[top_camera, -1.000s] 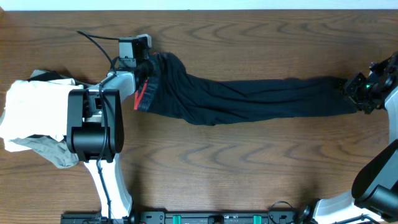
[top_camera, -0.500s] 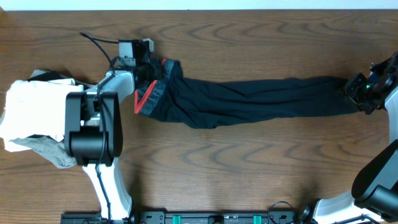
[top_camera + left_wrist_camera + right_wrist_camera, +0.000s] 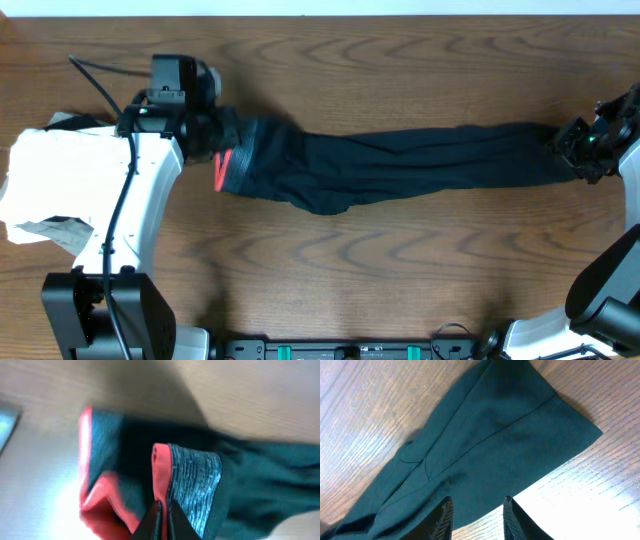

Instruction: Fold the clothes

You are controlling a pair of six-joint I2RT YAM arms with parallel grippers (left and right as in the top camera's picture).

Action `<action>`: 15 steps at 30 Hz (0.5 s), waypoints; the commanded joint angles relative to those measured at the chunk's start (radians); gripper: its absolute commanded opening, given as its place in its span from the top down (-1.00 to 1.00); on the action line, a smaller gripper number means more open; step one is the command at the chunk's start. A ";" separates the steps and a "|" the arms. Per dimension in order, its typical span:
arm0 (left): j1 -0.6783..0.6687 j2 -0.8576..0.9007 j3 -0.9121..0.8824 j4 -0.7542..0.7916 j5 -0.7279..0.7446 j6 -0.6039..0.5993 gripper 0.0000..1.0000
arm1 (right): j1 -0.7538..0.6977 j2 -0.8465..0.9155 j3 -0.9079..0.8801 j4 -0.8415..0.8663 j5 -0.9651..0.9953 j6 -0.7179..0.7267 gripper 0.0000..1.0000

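1. Well, the black leggings (image 3: 400, 160) lie stretched out in a long band across the wooden table (image 3: 400, 280), waist end to the left, ankle end to the right, slightly rumpled along the middle.
2. The left gripper (image 3: 222, 135) sits at the waist end. In the left wrist view its fingertips (image 3: 161, 522) are pressed together on the cloth, pinching the heathered grey waistband (image 3: 195, 485) right at its coral-red trim (image 3: 160, 470).
3. The waistband is folded over on itself there. A second strip of the red edge shows further left in that view, and from above the trim (image 3: 221, 170) peeks out just below the gripper.
4. The right gripper (image 3: 568, 148) is at the far right, touching or just over the ankle end of the legs.
5. In the right wrist view its two dark fingers (image 3: 442, 520) stand apart, with a moderate gap at the right gripper (image 3: 476, 517). The leg cuff (image 3: 520, 430) lies flat on the wood beyond them, and bare table shows between the tips. I see nothing clamped.
6. At the left edge of the table a white garment (image 3: 55, 170) lies in a folded heap, with an olive-grey garment (image 3: 60, 233) poking out beneath it. Both are well apart from the leggings, partly behind the left arm.
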 commanded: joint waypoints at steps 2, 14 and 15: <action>0.004 0.011 -0.058 -0.056 -0.234 -0.061 0.88 | 0.006 -0.004 0.010 -0.002 0.002 -0.015 0.36; 0.004 0.028 -0.246 0.217 -0.382 -0.154 0.88 | 0.005 0.006 0.010 0.005 0.058 -0.039 0.31; 0.004 0.028 -0.262 0.254 -0.382 -0.154 0.88 | 0.005 0.012 0.010 0.012 0.062 -0.053 0.30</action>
